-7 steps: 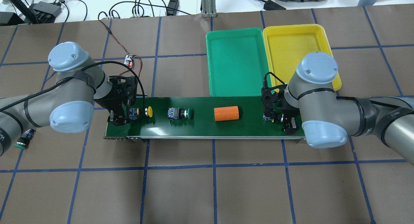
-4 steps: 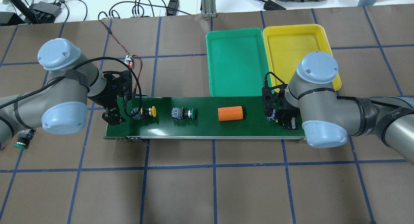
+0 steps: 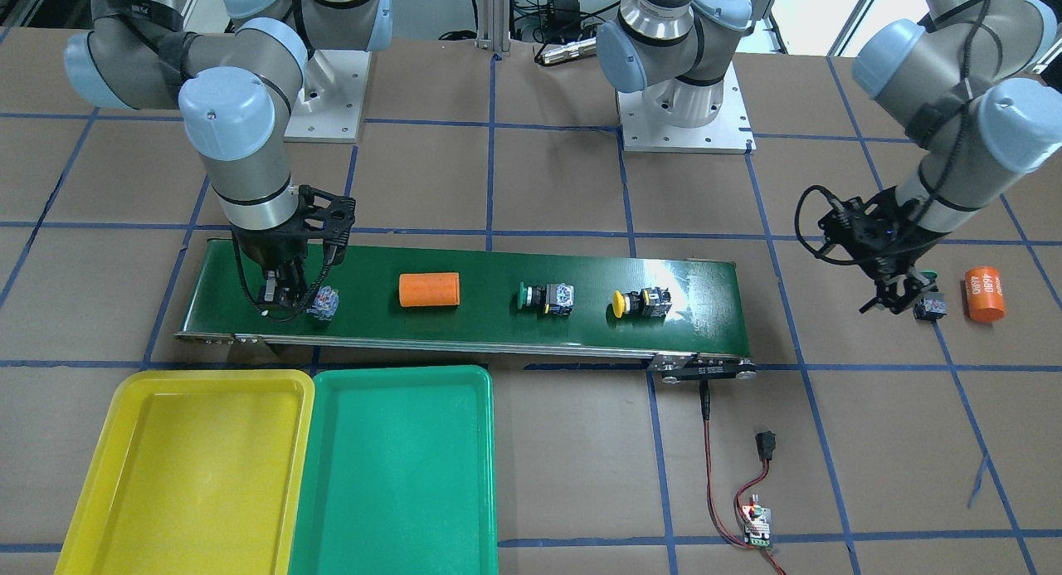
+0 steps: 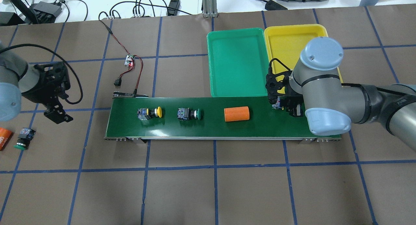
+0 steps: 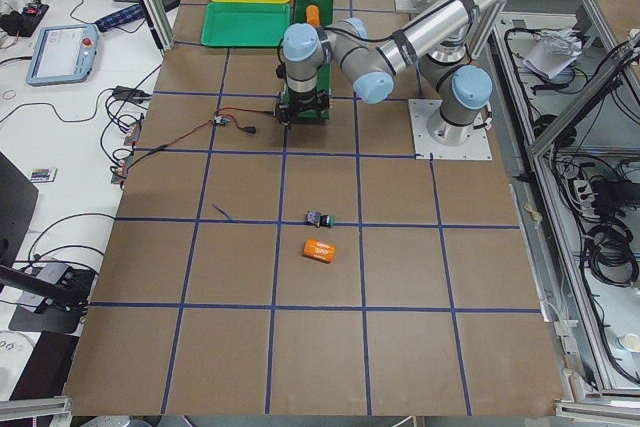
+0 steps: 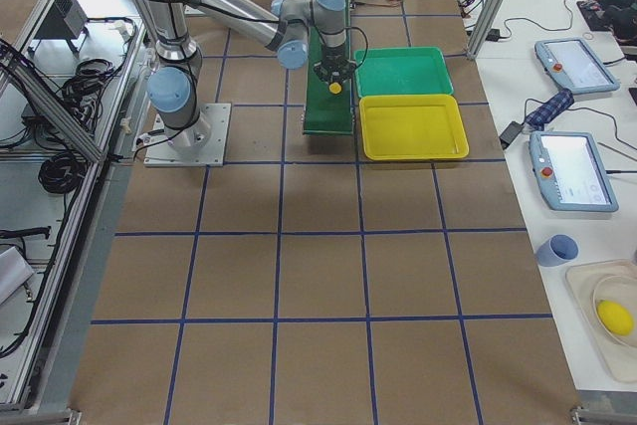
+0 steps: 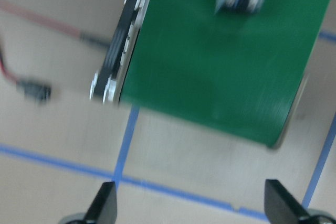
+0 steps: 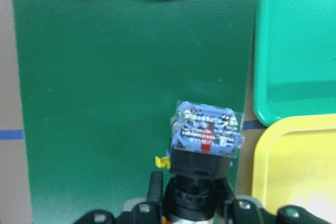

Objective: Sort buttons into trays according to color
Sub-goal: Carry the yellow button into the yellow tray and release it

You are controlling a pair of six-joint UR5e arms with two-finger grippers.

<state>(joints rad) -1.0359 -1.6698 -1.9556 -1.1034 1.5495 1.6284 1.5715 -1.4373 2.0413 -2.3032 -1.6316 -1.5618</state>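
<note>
4 buttons point(image 4: 151, 112), 2 trays point(image 4: 239, 62), 2 orange cyls point(image 4: 236, 114)

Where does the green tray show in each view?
Front-facing: green tray bottom, left of centre.
Overhead: tray top, right of centre.
Exterior left: tray top, left of centre.
Exterior right: tray upper, right of centre.
Left wrist: absent.
Right wrist: tray top right corner.
Shared landmark: the conveyor belt.

Six cameras
Overhead and front views face each other over the conveyor belt point(image 4: 208, 127); wrist views sit close.
</note>
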